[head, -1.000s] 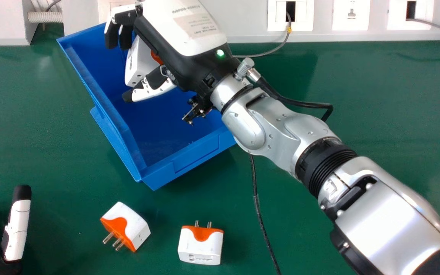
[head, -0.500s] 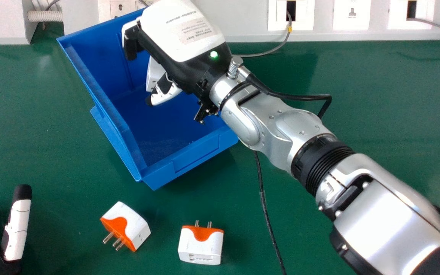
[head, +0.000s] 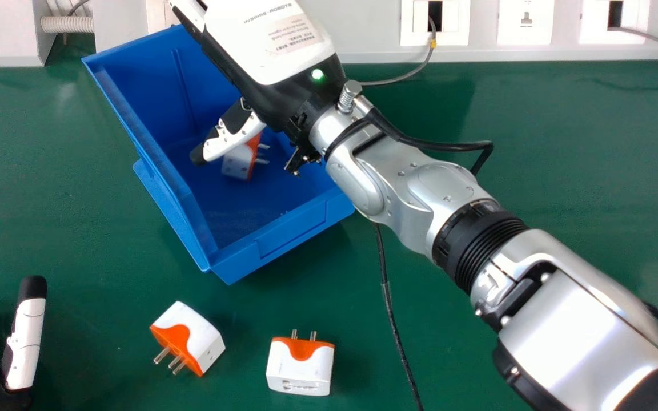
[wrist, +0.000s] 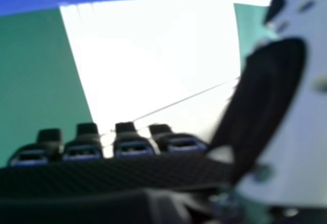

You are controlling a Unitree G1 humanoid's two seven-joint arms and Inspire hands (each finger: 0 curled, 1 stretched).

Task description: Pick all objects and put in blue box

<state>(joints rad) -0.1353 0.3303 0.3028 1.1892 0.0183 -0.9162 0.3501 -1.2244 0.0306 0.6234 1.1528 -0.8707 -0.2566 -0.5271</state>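
Bringing the right hand (head: 266, 54) back over the near wall of the blue box (head: 295, 231) is judged to be the coming need, since the two loose adapters lie on the desk (head: 77, 228) on the robot's side of the box. From that hand, the left plug adapter (head: 197, 337) is found toward the desk's near edge and somewhat to the left, set askew, with its prongs aimed near and left. The right plug adapter (head: 300, 371) is found nearly straight toward the same edge, with its prongs pointed at the far edge. The left hand (head: 23, 348), idle at the near left, is closer to the left plug adapter than the right hand is.

The right hand is held open above the box: its fingers (wrist: 134, 147) are extended, its thumb (head: 229, 137) is set apart from them, and nothing is gripped. The boxed plug adapter (head: 237, 162) is seen inside the box, partly covered by the thumb; whether it is touched cannot be told. The hand should be raised clear of the wall first, or the box might be nudged.
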